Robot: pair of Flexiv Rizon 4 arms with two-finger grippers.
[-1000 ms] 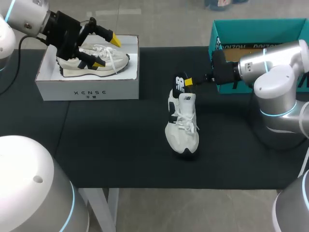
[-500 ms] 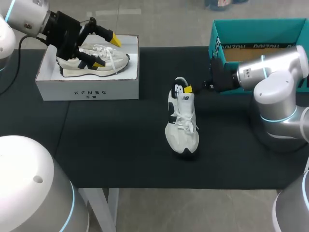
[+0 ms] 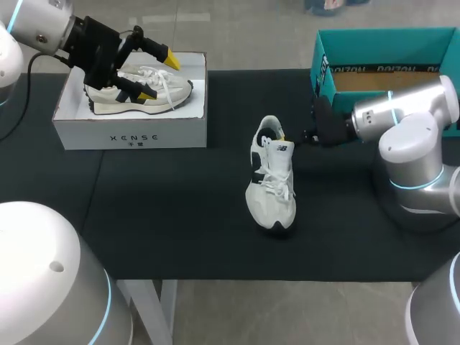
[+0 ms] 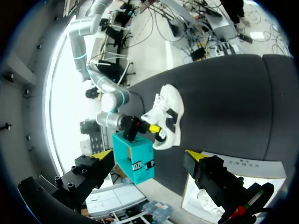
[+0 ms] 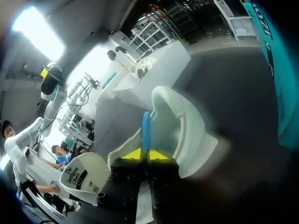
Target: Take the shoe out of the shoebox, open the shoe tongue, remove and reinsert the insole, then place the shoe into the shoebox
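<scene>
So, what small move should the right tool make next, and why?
Probably press the insole down into the shoe: the right tool is shut on its blue edge at the heel, and that edge stands upright, not lying flat.

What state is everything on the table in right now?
white shoebox: open, cream shoe lying inside.
teal shoebox: open, no shoe visible inside.
sneaker: upright on the table, laced, outside both boxes.
insole: partly in the sneaker's opening, edge pinched.
left gripper: fingers open above the cream shoe.
right gripper: fingers shut on the insole.
</scene>
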